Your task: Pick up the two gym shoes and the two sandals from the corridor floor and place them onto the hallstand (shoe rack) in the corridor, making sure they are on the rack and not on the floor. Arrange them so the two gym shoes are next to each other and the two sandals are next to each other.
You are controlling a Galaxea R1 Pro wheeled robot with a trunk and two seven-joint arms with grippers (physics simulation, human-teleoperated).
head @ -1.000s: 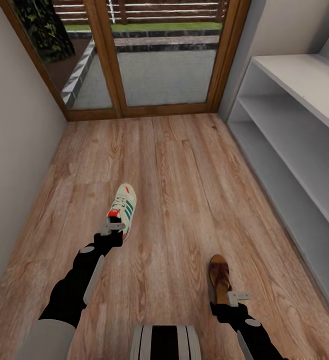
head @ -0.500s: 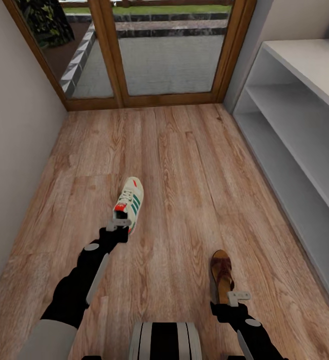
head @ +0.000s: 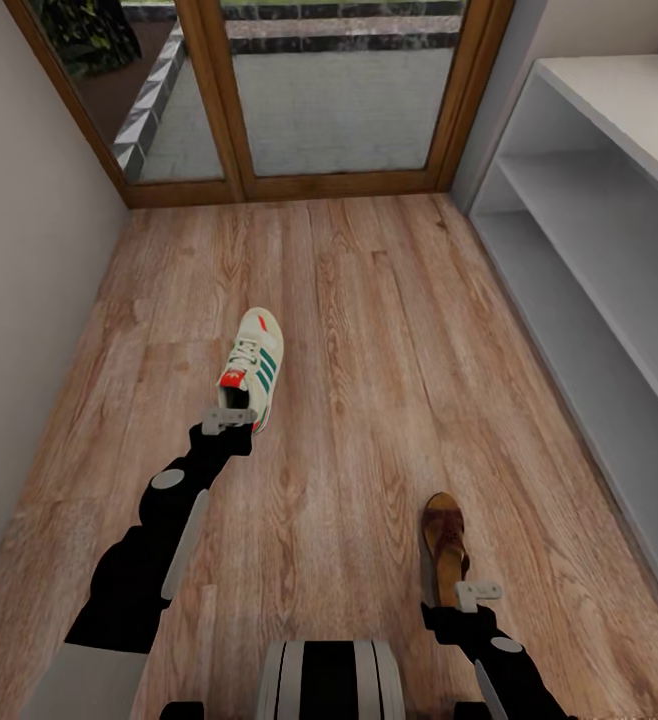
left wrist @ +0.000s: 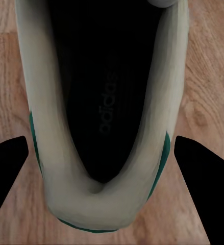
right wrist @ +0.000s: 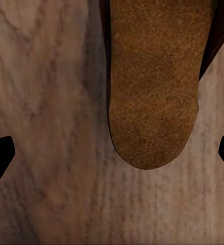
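We see one gym shoe (head: 252, 364) held up in our left gripper and one sandal (head: 443, 545) lying on the corridor floor (head: 369, 330). The hallstand (head: 609, 250) has nothing on it (so no shoe is put away). Our left gripper (head: 228, 418) holds the gym shoe by its heel, and our right gripper (head: 477, 593) is wide open around the sandal's heel, holding nothing.

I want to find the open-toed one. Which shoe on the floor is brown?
The sandal by the right gripper is brown, with a tan inside. The other one, in the left gripper, is a white lace-up sneaker with green stripes.
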